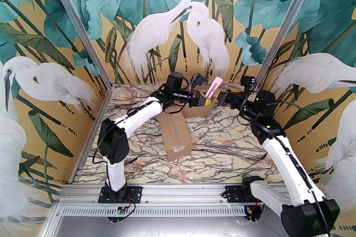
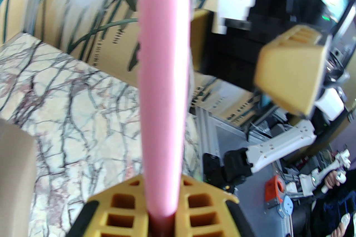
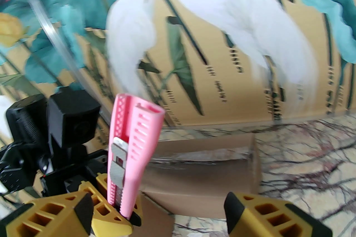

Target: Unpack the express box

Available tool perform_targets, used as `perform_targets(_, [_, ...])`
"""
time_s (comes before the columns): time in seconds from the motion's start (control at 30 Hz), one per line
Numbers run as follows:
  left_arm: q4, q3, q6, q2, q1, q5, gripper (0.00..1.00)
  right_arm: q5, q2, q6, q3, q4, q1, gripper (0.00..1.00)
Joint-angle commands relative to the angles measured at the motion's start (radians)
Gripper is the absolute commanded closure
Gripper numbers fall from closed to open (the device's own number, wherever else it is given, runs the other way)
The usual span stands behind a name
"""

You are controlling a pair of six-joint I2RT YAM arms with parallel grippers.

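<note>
Veined, marble-print bench (image 1: 222, 147) walled by an egret mural. From the top camera I see 2 brown cardboard boxes: a long taped box (image 1: 176, 136) lying mid-bench and a squatter rear box (image 1: 198, 112) just beyond it. Above the rear box, the left fingers (image 1: 206, 101) are clenched on a slim pink plastic utility knife (image 1: 214, 87) that tilts upward. The right fingers (image 1: 221, 96) sit just beside it.

My left wrist view shows the knife's smooth edge rising between ribbed yellow pads (image 2: 122, 202).

On the right wrist view, the right fingers (image 3: 267, 216) stand released and well apart. The knife's ridged handle and grey slider are near the left-hand one.
</note>
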Motion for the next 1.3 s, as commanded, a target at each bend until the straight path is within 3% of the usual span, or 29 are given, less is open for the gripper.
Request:
perform_targets(0.0, [0.035,0.01,0.002,-0.062,-0.004,0.095,1.0,-0.229,0.022,-0.031,0.006,0.103,-0.005,0.24])
perform_targets(0.2, [0.074,-0.006,-0.03,-0.07,-0.006,0.13,1.0,-0.296,0.063,0.004,-0.02,0.252,-0.015,0.29])
perform_targets(0.47, [0.066,-0.009,-0.03,-0.052,-0.019,0.147,1.0,-0.38,0.159,0.169,-0.027,0.524,-0.019,0.35])
perform_targets(0.53, [0.058,0.001,-0.024,-0.043,-0.022,0.148,1.0,-0.401,0.184,0.207,-0.025,0.579,-0.019,0.41])
perform_targets(1.27, [-0.103,0.137,0.034,0.053,-0.047,0.189,1.0,-0.506,0.292,0.318,0.012,0.683,-0.019,0.72])
